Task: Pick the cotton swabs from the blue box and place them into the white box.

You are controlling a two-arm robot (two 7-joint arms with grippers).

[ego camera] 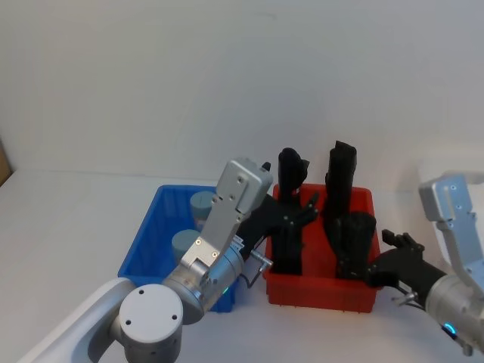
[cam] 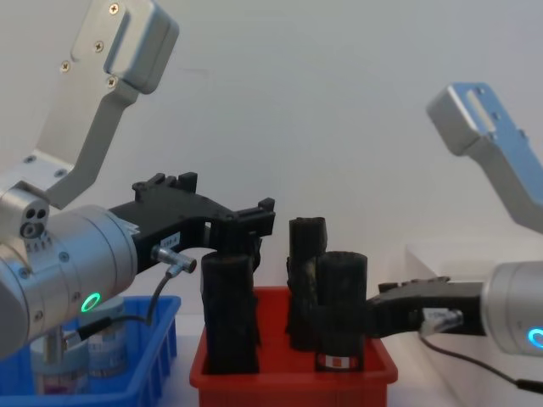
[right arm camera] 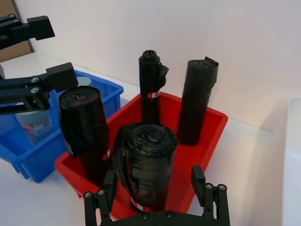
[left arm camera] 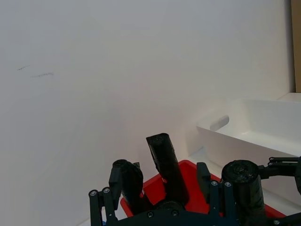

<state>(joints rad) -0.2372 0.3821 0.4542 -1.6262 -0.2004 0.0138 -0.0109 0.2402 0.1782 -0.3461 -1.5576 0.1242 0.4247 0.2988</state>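
White surface [ego camera: 68,204] — blue box [ego camera: 142,243] holds cotton swabs [ego camera: 185,242] upright, lids up; red bin [ego camera: 321,291], black rolls [ego camera: 342,181] standing — left jaws, right jaws spread, empty.

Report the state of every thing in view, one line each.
cotton swabs: two tubs, lids on, standing in the blue box
blue box: open-topped
red bin: holds four standing black rolls
white box: open-topped
left gripper: open, over the red bin
right gripper: open, at the nearest roll
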